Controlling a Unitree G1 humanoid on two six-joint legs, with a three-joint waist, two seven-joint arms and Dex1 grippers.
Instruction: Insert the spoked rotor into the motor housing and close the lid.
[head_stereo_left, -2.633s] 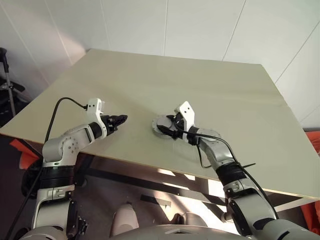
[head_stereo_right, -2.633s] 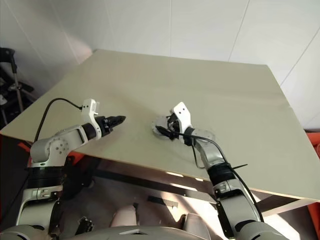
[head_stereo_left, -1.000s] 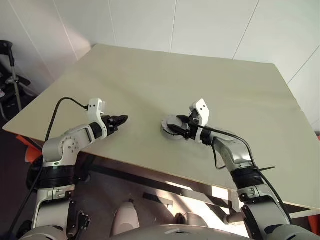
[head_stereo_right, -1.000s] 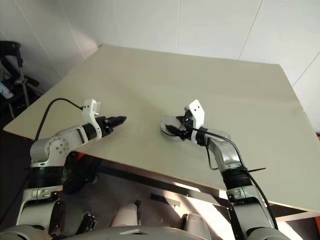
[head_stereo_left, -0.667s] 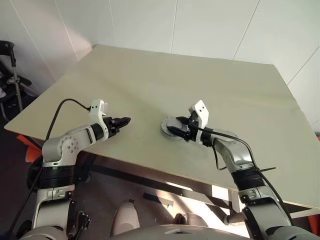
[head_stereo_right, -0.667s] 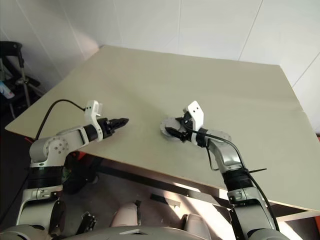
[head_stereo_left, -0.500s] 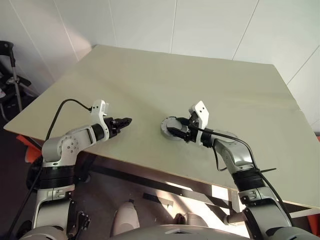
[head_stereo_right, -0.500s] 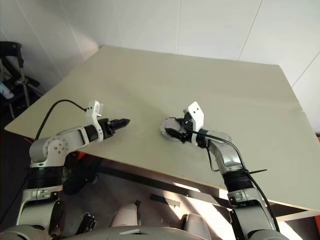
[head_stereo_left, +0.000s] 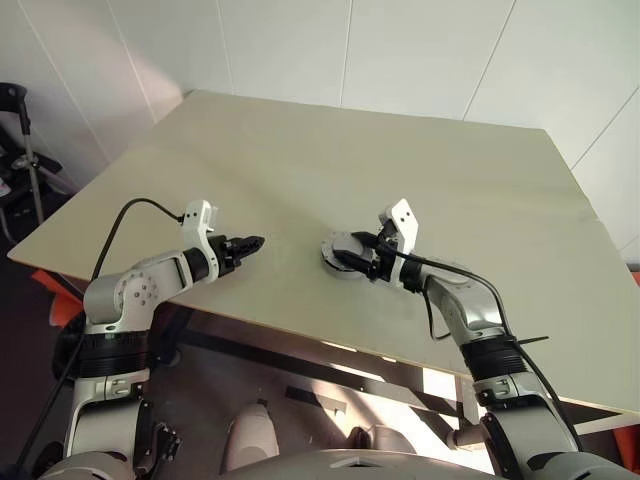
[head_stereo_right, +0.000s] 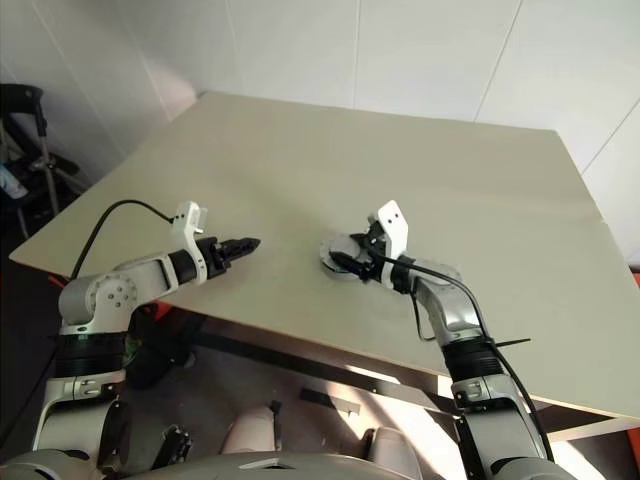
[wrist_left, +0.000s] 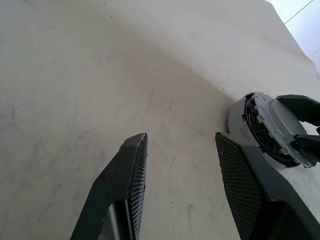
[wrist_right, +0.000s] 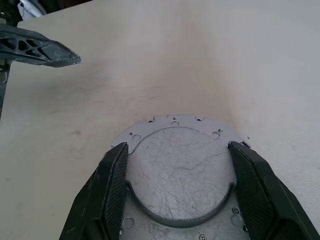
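Note:
A grey round lid (head_stereo_left: 336, 246) lies on the table (head_stereo_left: 400, 150) near its front edge, over a pale round housing wall (wrist_left: 235, 120). In the right wrist view the lid (wrist_right: 180, 170) shows a raised round middle and small holes along its rim. My right gripper (head_stereo_left: 352, 256) reaches it from the right, and its two fingers press against either side of the raised middle. The spoked rotor is hidden. My left gripper (head_stereo_left: 250, 242) hovers a hand's width to the left of the lid, open and empty, pointing at it.
The table's front edge (head_stereo_left: 300, 335) runs just below both grippers. A dark metal stand (head_stereo_left: 18, 150) is beyond the table's left corner, and white wall panels rise behind the far edge. A black cable (head_stereo_left: 130, 205) loops from my left wrist.
The camera view shifted after the oldest frames. Both grippers and the lid have kept their places over the last second.

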